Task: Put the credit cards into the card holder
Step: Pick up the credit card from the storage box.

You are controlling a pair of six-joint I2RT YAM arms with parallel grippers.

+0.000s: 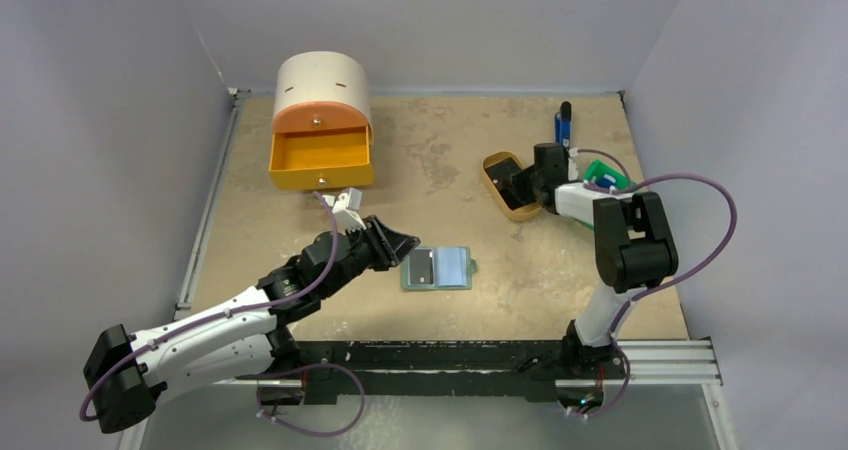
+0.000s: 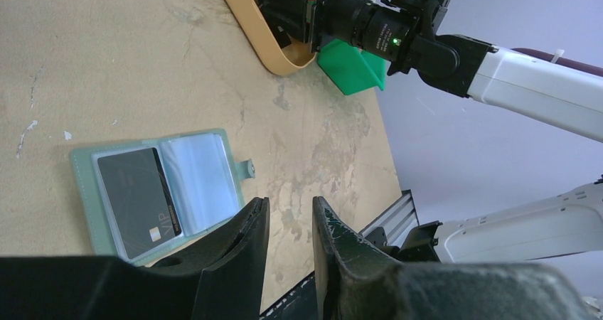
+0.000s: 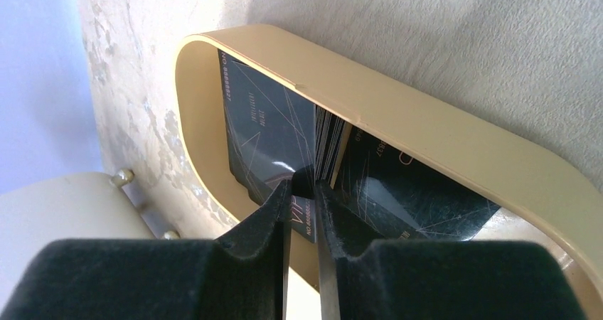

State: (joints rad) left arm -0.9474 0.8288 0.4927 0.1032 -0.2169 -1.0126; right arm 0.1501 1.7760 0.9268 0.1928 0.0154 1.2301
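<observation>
The card holder (image 1: 450, 266) lies open on the table, one black credit card (image 2: 139, 192) in its left pocket (image 2: 85, 192). My left gripper (image 2: 290, 210) hovers just left of it, open, with nothing between its fingers. More black credit cards (image 3: 267, 131) lie in the tan oval tray (image 3: 427, 131), in two flat piles. My right gripper (image 3: 302, 186) reaches into that tray (image 1: 492, 162). Its jaws stand a narrow gap apart, with the tips at the edge of one pile's top card. Whether the pads press on it does not show.
A green bin (image 1: 605, 178) sits right of the tray, behind the right wrist. A blue-and-black stick (image 1: 564, 125) lies at the back right. An orange drawer box (image 1: 320, 160) stands open at the back left. The table's near edge has a metal rail (image 1: 660, 355).
</observation>
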